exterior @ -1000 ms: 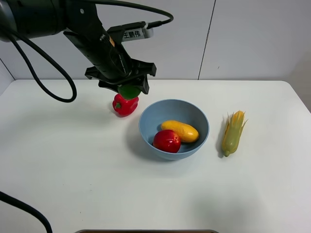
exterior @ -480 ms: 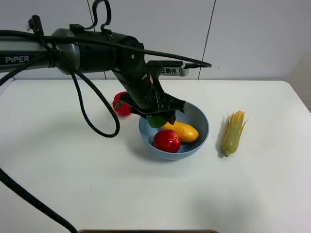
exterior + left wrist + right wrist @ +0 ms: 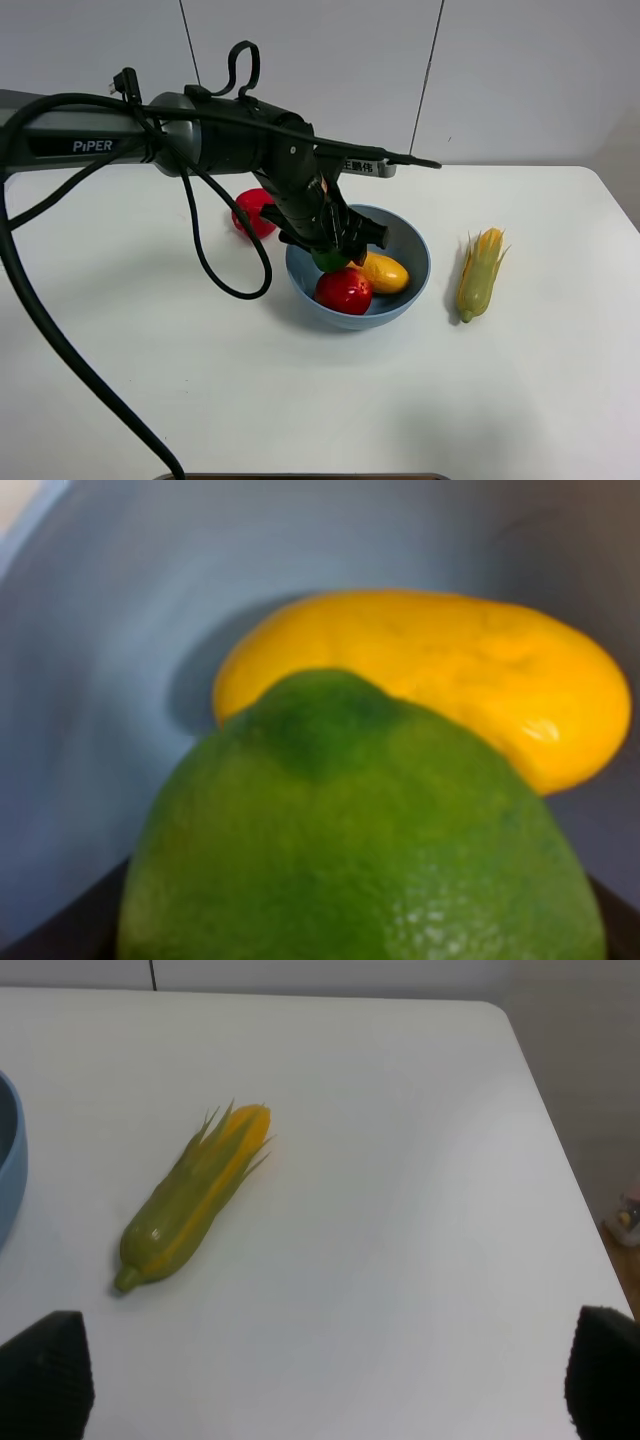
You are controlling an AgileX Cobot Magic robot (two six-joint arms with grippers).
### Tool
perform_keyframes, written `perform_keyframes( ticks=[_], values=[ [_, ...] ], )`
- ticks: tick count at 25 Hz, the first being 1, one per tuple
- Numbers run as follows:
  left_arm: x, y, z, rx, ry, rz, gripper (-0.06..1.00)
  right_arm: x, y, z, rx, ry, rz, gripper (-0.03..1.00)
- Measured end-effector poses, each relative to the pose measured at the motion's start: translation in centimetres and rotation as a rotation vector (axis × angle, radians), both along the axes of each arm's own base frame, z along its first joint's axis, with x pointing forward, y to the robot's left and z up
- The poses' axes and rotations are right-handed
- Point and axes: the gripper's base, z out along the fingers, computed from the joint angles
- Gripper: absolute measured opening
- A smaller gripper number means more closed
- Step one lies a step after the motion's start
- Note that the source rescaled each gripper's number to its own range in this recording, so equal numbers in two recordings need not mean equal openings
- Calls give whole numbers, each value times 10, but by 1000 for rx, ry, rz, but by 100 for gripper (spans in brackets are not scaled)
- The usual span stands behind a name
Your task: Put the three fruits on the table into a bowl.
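My left gripper [image 3: 335, 245] is clamped on the lime [image 3: 328, 259] and holds it inside the light-blue bowl [image 3: 412, 282], low over the left part of the bowl. The mango [image 3: 380, 271] lies in the bowl with its long axis running from far left to near right, and the apple [image 3: 344, 290] sits at the near side, touching it. The bowl stands near the middle of the table [image 3: 200, 380].

The left wrist view shows what the overhead cannot: the lime [image 3: 360, 830] fills the near field, with the mango [image 3: 450, 680] just beyond it against the bowl's wall [image 3: 100, 630]. The right wrist view shows the corn ear [image 3: 190, 1200] lying on the table right of the bowl, husk tips pointing far, and my right gripper's fingertips [image 3: 45, 1375] standing wide apart, holding nothing.

A second ago the lime hung above the red pepper [image 3: 252, 210], left of the bowl; since then the left arm has swung right and dropped into the bowl.
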Motion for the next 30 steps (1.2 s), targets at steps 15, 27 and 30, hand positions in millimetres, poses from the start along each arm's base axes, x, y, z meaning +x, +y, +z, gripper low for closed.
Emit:
perform_keyframes(
  ticks=[15,27,30],
  values=[
    [-2,9,32,-5,-65,-34,98,0,0,0,0,0,0,86],
    [-37,61,126,93,-75,-61,98,0,0,0,0,0,0,86],
    [-48,73,148,94,-93,-61,98,0,0,0,0,0,0,86]
  ],
)
